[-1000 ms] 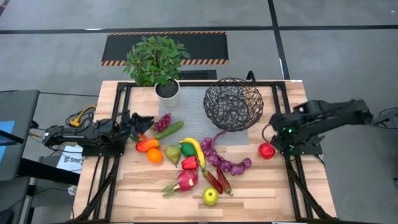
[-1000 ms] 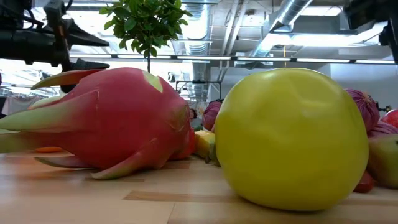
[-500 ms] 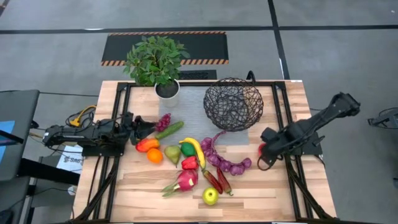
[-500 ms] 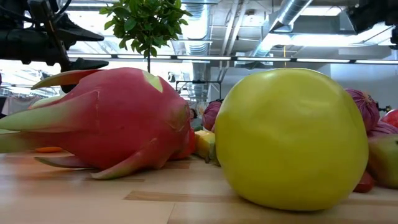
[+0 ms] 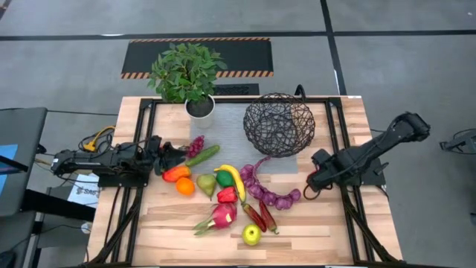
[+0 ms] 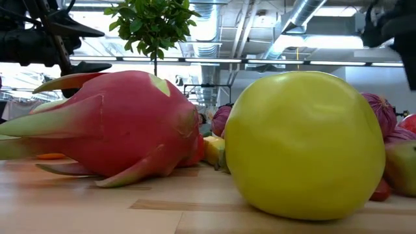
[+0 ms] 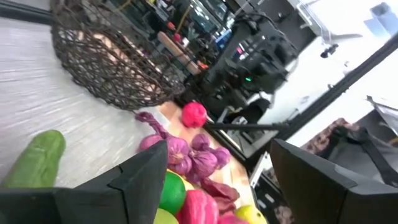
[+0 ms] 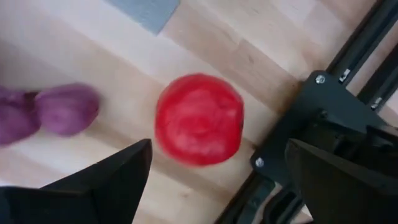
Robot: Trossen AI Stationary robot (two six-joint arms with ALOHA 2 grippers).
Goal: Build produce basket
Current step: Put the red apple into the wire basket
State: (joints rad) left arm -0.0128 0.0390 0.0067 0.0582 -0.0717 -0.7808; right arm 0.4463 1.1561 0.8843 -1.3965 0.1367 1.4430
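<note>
The dark wire basket (image 5: pixel 279 124) stands on its base at the table's far middle. The produce lies on the wood and grey mat in front of it: banana (image 5: pixel 235 179), purple bulbs (image 5: pixel 268 193), cucumber (image 5: pixel 203 155), dragon fruit (image 5: pixel 222 216), yellow-green apple (image 5: pixel 251 234). A red round fruit (image 8: pixel 199 119) lies apart at the right, near the black frame. My right gripper (image 8: pixel 217 186) hangs open over it, pointing down, one finger on either side and clear of it. My left gripper (image 5: pixel 169 158) stands open and level at the left, by the orange pieces (image 5: pixel 178 175).
A leafy potted plant (image 5: pixel 186 74) in a white pot stands at the far left beside the basket. Black frame rails (image 5: pixel 338 141) run along both sides of the table. A grey mat (image 5: pixel 238 126) lies under the basket. Bare wood shows along the near edge.
My right gripper has come down above the red fruit, which it now covers in the high view; it has turned. My left gripper's fingers have swung slightly toward the near edge.
</note>
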